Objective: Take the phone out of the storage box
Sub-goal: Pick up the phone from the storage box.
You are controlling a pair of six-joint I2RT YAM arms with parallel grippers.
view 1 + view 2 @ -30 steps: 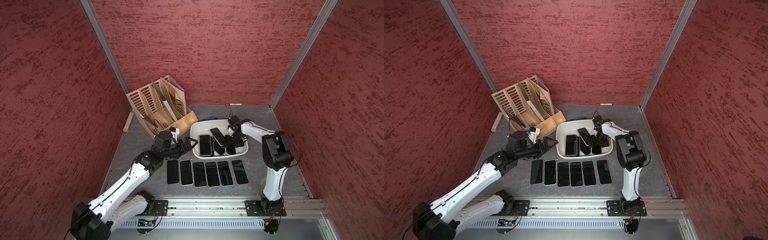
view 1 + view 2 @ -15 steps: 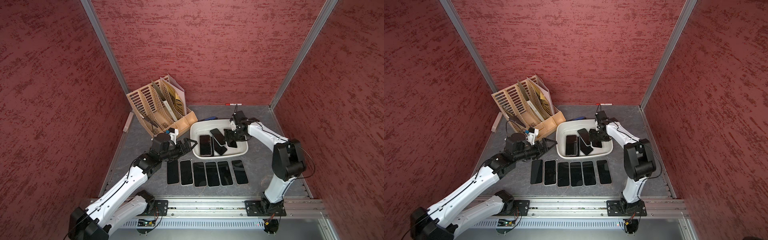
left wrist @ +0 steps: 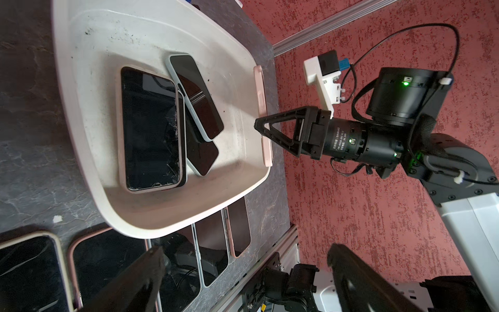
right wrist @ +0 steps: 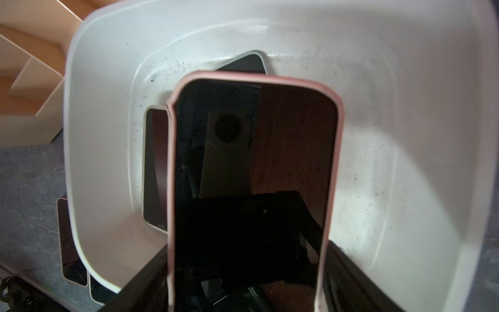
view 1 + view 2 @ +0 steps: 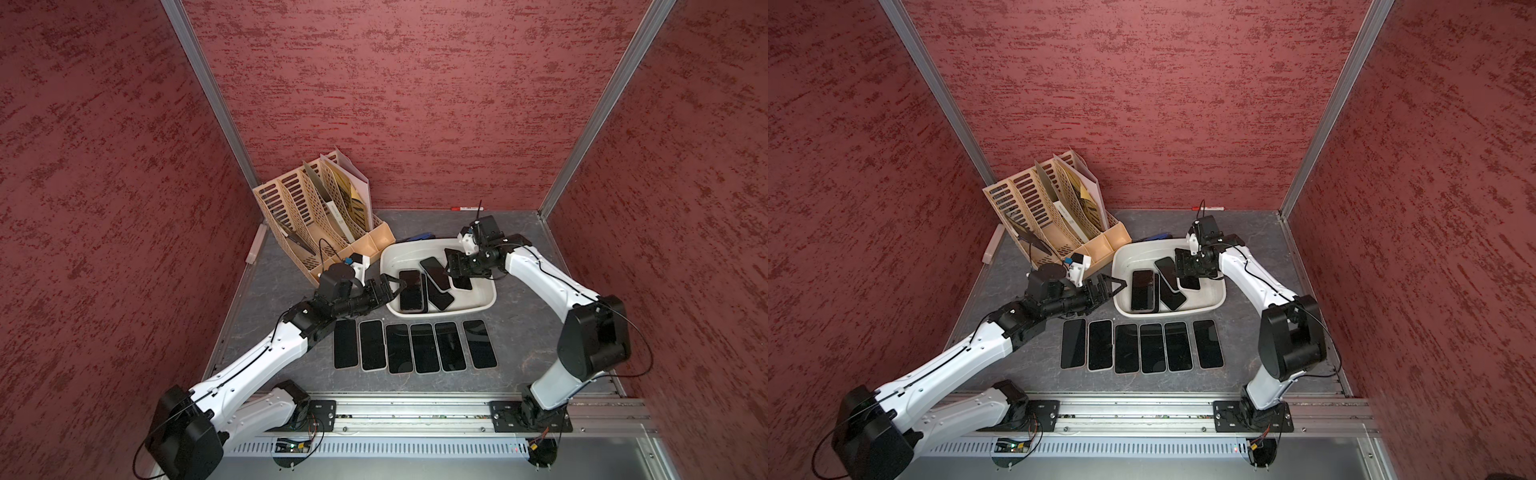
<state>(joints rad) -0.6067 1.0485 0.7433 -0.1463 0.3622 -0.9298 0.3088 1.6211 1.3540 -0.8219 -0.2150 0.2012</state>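
Note:
The off-white storage box (image 5: 440,313) (image 5: 1167,311) sits mid-table. My right gripper (image 5: 457,266) (image 5: 1185,266) (image 3: 263,127) (image 4: 243,272) is shut on a pink-cased phone (image 4: 253,175) (image 3: 261,94), clamping its two long edges. The phone stands on edge over the box's right side, off the floor, its dark screen facing the right wrist camera. Four more phones (image 5: 411,291) (image 3: 149,129) lie overlapped on the box floor (image 4: 364,162). My left gripper (image 5: 390,289) (image 5: 1115,286) (image 3: 247,250) is open and holds nothing, at the box's left rim.
Several phones (image 5: 415,347) (image 5: 1142,347) lie screen-up in a row in front of the box. A beige slotted file organizer (image 5: 320,224) (image 5: 1050,216) stands at the back left, close to the left wrist. A red pen (image 5: 463,208) lies by the back wall.
My right gripper has closed on the pink phone and raised it off the pile, while that arm's elbow swung out to the right. The left arm has barely moved.

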